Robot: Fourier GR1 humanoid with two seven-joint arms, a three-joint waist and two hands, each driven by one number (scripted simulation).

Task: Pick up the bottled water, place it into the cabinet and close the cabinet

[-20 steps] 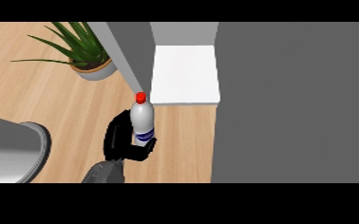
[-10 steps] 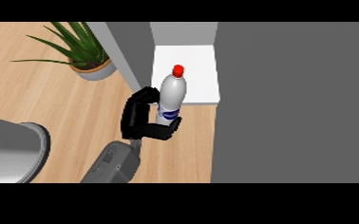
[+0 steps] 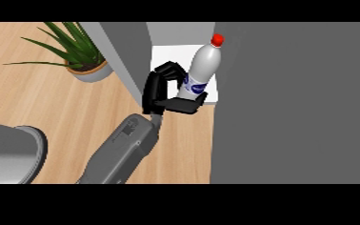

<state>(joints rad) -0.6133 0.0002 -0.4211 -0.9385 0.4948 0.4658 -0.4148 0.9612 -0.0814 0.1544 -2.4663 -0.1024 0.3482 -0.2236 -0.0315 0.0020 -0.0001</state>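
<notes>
White bottled water [image 3: 199, 70] sits clutched in the hand [image 3: 163, 91], tilting toward one o'clock over the cabinet shelf [image 3: 165, 57]; clipping the cabinet wall [image 3: 130, 62] could topple it.

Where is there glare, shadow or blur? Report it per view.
Head view: even light, no glare on the bottled water; the left hand shut round it casts no clear shadow on the white cabinet shelf; the potted plant looks sharp, nothing blurred.

- The potted plant [image 3: 83, 57] stood on the counter [image 3: 56, 105] near its back edge, left of the cabinet [image 3: 295, 105].
- The bottled water [image 3: 200, 69] stood over the cabinet's shelf [image 3: 165, 57], in the right hand [image 3: 165, 95].
</notes>
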